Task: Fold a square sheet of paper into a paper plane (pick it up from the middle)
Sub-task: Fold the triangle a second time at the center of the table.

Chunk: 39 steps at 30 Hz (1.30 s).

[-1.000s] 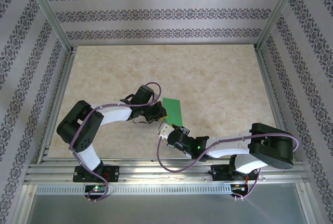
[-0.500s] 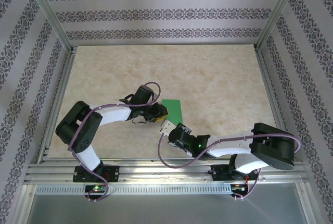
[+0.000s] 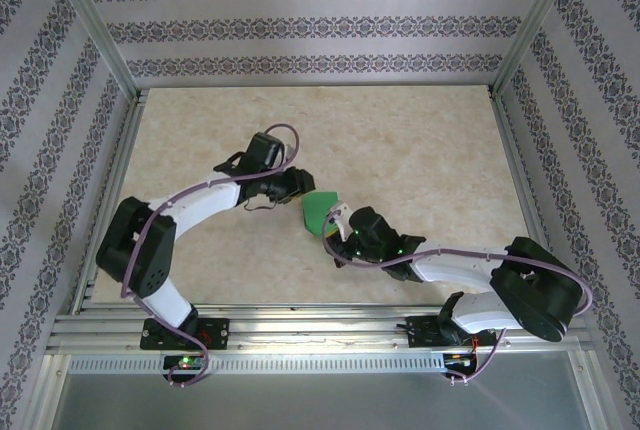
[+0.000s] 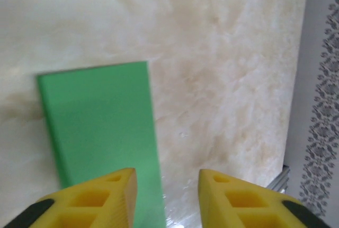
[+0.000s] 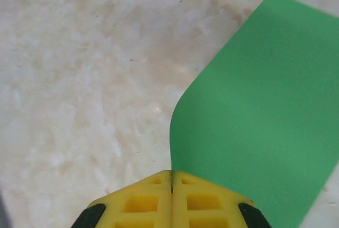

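Since it's thin and floppy, the square sheet of paper [image 5: 259, 132] is pinched by its edge in the right gripper [image 5: 171, 175]; the left gripper [image 4: 167, 177] is spread, with the sheet ahead of its jaws.

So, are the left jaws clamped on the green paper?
No, in the left wrist view the jaws stand apart, not closed on the square sheet of paper.

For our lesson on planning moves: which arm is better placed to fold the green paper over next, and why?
Right, probably. The right gripper is shut on the green paper at its edge, which curls upward, ready to carry over. The left gripper is open above the sheet, gripping nothing.
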Each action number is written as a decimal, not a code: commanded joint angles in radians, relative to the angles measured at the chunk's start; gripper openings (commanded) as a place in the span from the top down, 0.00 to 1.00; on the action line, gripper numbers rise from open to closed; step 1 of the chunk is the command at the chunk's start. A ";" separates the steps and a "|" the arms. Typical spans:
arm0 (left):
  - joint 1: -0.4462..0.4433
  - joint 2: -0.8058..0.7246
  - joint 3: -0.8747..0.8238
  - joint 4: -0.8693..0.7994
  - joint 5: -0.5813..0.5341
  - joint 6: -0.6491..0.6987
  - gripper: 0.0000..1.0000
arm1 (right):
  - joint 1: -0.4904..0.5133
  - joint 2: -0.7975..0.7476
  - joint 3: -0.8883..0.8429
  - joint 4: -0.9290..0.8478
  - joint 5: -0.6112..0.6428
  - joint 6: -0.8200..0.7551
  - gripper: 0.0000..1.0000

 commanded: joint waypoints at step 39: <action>0.004 0.396 0.131 -0.102 0.153 0.177 0.81 | -0.249 0.288 0.098 0.091 -0.390 0.251 1.00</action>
